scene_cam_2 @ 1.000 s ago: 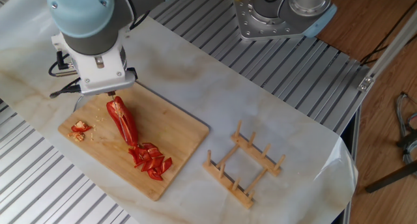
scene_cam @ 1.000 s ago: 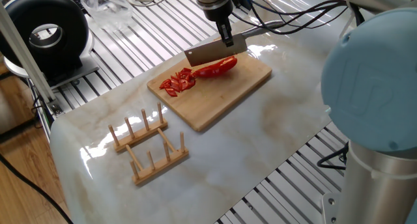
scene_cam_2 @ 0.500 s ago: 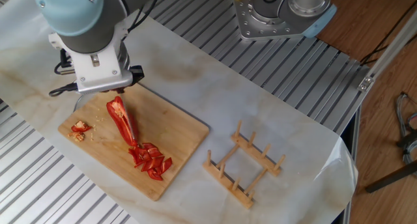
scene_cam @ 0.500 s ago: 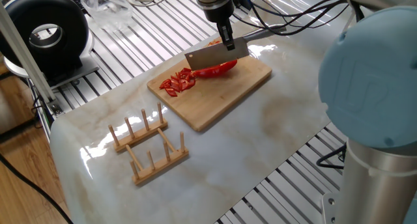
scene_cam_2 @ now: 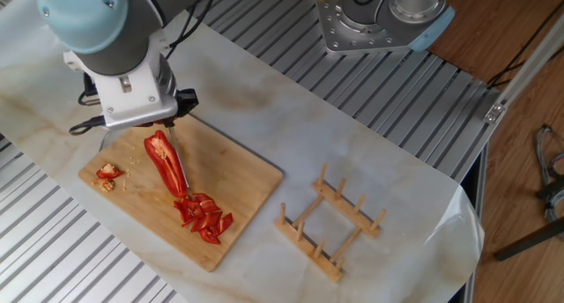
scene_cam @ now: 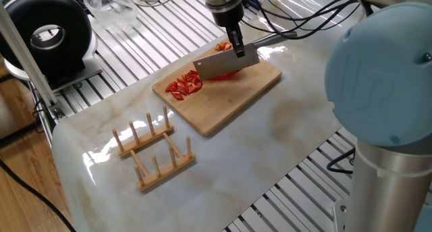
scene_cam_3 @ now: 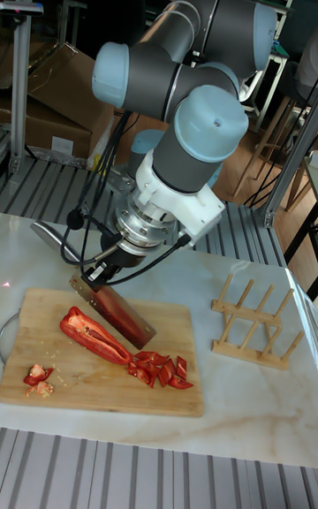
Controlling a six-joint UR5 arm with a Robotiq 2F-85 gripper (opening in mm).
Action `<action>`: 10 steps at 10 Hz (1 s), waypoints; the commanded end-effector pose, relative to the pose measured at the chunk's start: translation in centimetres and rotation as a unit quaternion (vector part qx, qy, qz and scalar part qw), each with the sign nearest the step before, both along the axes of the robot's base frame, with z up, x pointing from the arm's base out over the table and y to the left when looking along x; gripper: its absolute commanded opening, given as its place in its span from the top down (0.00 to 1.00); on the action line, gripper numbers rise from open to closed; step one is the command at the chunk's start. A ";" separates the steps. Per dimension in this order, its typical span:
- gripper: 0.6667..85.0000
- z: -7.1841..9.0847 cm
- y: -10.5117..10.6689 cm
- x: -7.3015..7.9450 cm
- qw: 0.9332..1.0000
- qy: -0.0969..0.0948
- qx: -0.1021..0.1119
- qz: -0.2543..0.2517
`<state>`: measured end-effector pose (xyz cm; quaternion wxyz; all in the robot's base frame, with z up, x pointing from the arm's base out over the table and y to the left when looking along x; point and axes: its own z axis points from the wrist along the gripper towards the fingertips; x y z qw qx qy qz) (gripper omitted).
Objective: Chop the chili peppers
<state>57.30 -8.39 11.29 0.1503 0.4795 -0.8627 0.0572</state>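
One chili pepper half (scene_cam_3: 93,336) lies just below the jaws (scene_cam_3: 95,276).

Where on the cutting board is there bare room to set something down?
Bare wood lies on the cutting board corner nearest the wooden rack. The middle is crowded: the long chili half runs into the chopped pile, with the cleaver over it. Small scraps take the far end.

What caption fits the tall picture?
Robot arm holds a cleaver beside a long red chili half on the wooden board.
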 end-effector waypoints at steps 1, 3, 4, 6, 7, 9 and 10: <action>0.99 0.0 -0.9 0.3 1.000 -0.004 -0.014 0.005; 0.99 -0.1 -1.1 0.8 1.000 -0.016 -0.019 -0.004; 0.99 0.0 -1.2 1.1 0.999 -0.028 -0.023 -0.018; 0.99 -0.1 -1.3 1.3 0.997 -0.039 -0.030 -0.056; 0.99 -0.3 -1.3 1.7 0.997 -0.042 -0.032 -0.062; 0.99 -0.6 -0.6 1.8 0.996 -0.043 -0.022 -0.079; 0.99 -0.4 0.1 1.6 0.995 -0.040 -0.015 -0.086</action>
